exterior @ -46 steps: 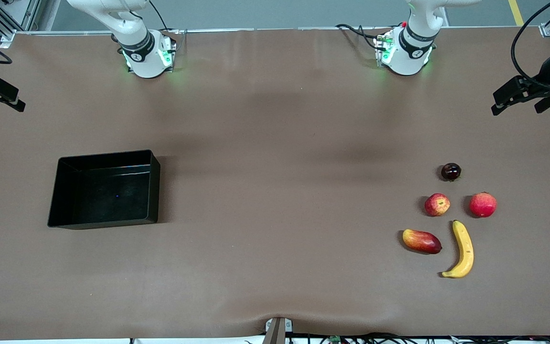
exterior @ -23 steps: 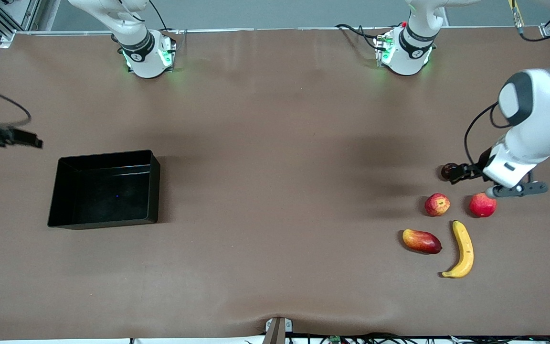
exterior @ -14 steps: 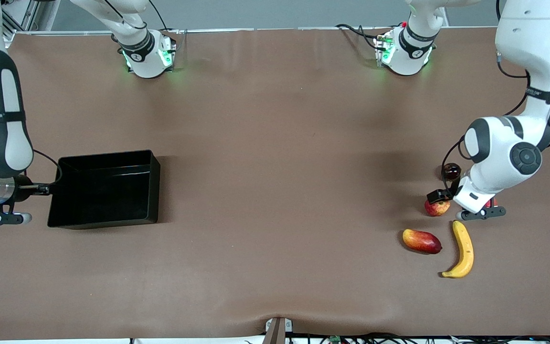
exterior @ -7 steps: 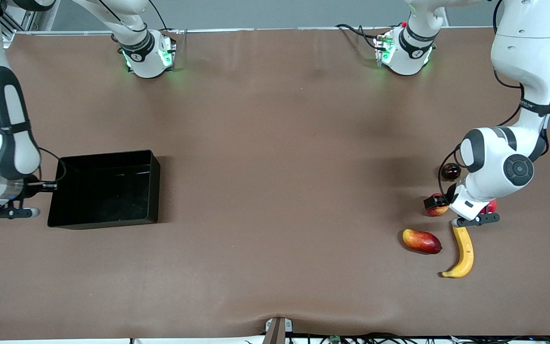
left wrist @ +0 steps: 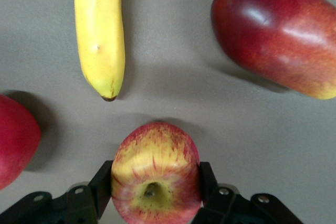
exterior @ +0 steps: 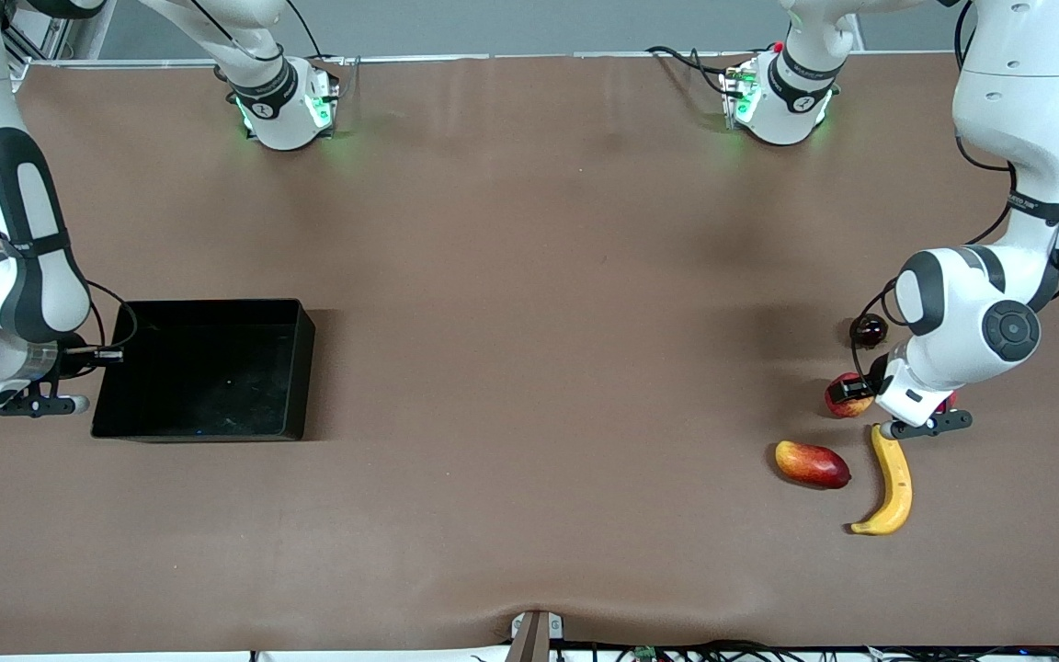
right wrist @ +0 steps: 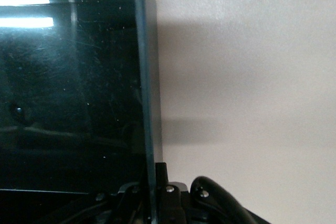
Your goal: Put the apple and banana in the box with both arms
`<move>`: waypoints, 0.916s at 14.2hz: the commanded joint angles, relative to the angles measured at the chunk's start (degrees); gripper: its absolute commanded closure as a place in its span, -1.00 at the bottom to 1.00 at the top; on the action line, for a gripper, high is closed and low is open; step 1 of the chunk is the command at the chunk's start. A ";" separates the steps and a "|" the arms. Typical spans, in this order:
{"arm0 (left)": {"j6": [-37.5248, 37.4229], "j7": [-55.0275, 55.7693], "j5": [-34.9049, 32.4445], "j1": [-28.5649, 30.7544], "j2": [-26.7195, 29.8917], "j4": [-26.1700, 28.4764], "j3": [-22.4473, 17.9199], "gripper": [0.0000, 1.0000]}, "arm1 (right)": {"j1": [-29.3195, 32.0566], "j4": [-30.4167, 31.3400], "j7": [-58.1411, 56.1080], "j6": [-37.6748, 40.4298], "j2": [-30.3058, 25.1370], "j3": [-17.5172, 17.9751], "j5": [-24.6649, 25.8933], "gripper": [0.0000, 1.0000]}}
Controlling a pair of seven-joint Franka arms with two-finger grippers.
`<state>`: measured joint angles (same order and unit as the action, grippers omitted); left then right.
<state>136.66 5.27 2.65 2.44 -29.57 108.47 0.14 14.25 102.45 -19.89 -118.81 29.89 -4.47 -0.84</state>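
The apple [exterior: 845, 399] lies on the table among other fruit at the left arm's end. My left gripper [exterior: 855, 393] is down at it. In the left wrist view the apple [left wrist: 156, 161] sits between the two black fingers [left wrist: 103, 182], which press both its sides. The banana [exterior: 893, 483] lies nearer the front camera than the apple, and shows in the left wrist view [left wrist: 100, 30]. The black box [exterior: 208, 430] stands at the right arm's end. My right gripper [exterior: 96, 353] is shut on its end wall [right wrist: 147, 77], one finger on each face.
A red-yellow mango-like fruit [exterior: 812, 463] lies beside the banana and shows in the left wrist view [left wrist: 278, 30]. A plain red round fruit [exterior: 946, 402] is mostly hidden under the left wrist. A small dark fruit [exterior: 868, 329] lies farther from the front camera.
Both arms came down from the table's ends. The left gripper closed round the apple, which shifted slightly. The right gripper took the box's end wall, and the box turned a little.
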 commanded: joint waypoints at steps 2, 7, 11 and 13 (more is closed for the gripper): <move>-10.26 -0.96 0.61 0.55 4.77 -4.58 0.30 1.00 | 0.26 -1.98 -1.03 7.95 -4.92 3.31 -1.08 1.00; -16.33 0.26 0.52 0.02 12.25 -5.90 1.09 1.00 | -0.79 -3.84 0.28 17.19 -8.09 8.42 -7.32 1.00; -22.31 0.44 0.60 0.11 15.07 -9.06 1.80 1.00 | -11.31 -3.75 13.17 17.13 -8.36 8.95 -11.54 1.00; -23.72 1.05 0.78 0.11 15.42 -9.77 1.97 1.00 | -18.08 -3.57 19.86 13.45 -8.09 8.87 -11.55 1.00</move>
<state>115.12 5.68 2.65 2.41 -14.88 99.68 1.81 1.72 98.37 -5.30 -103.23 22.65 4.86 -10.73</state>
